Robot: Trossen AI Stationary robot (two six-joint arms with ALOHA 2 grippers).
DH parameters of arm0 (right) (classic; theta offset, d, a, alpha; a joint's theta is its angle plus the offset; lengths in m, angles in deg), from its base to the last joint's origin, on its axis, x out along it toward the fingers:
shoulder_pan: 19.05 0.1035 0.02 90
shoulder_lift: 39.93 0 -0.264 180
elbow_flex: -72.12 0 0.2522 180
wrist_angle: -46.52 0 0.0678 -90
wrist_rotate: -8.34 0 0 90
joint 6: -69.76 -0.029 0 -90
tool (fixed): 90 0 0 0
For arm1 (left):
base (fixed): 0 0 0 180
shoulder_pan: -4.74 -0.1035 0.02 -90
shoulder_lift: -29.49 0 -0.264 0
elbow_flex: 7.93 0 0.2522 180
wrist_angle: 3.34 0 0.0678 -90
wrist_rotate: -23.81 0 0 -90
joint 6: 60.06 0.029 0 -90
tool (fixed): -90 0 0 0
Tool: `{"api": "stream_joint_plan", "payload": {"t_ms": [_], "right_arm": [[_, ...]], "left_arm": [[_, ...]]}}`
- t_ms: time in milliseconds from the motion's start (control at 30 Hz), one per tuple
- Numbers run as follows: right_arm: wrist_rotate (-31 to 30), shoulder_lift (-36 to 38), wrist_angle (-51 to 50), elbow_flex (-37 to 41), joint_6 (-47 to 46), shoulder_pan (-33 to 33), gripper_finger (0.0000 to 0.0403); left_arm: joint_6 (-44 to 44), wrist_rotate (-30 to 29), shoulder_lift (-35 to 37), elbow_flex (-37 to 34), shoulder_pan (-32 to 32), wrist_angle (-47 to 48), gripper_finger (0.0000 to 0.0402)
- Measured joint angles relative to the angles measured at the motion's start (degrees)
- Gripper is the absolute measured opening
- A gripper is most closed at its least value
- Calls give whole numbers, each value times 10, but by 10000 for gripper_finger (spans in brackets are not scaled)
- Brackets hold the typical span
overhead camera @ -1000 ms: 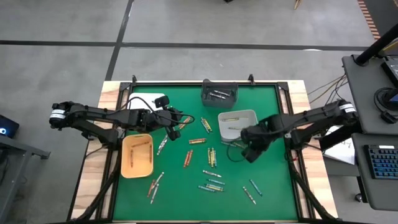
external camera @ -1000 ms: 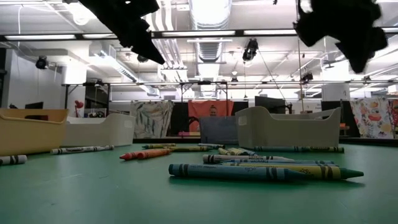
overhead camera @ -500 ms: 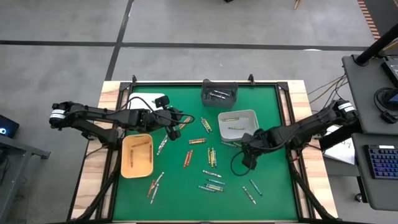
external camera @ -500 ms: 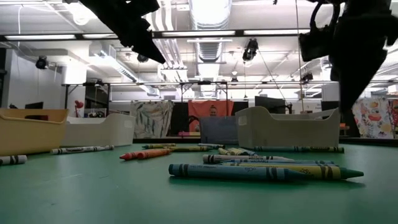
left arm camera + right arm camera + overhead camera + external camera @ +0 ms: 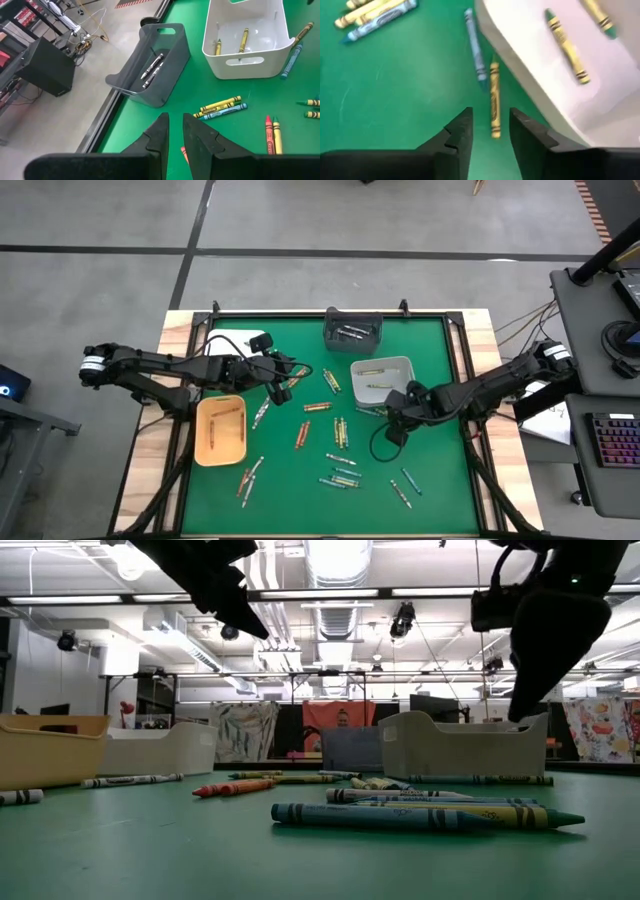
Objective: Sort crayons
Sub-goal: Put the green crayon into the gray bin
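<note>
**Ana:** Since the job is sorting crayons by colour, why does the right gripper (image 5: 489, 131) hang just beside the white plastic bin (image 5: 402, 366)?

**Ben:** Its wrist view gives the reason, I think. A yellow wax crayon (image 5: 494, 99) lies on the green mat (image 5: 300, 470) close against that bin's outer wall, and the two dark fingers stand parted with the crayon's near end showing between them. Nothing is in them. The bin already has yellow crayons in it, so I judge this stray is meant to join them.

**Ana:** And the blue-grey crayon (image 5: 475, 49) next to it?

**Ben:** It lies alongside, a little apart, so the fingers must straddle only the yellow one.

**Ana:** What about the left gripper (image 5: 174, 131)?

**Ben:** It hovers above the mat near the tan plastic tray (image 5: 221, 429); its fingers are drawn narrow, and I see nothing between them. It seems to be waiting.

**Ana:** Where do the other crayons sit?

**Ben:** Most are loose in the mat's middle and near edge; pale ones lie in the dark grey bin (image 5: 352, 330) at the far side.
</note>
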Motion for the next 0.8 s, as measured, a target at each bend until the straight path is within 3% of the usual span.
{"api": "stream_joint_plan", "payload": {"t_ms": [233,433,800], "right_arm": [[-7,0,7,14,18,0,153],[-14,0,55,40,24,1,151],[30,0,95,100,-9,10,148]], "left_arm": [[0,0,0,0,0,-4,37],[2,0,0,0,0,-9,37],[-3,0,0,0,0,-9,37]]}}
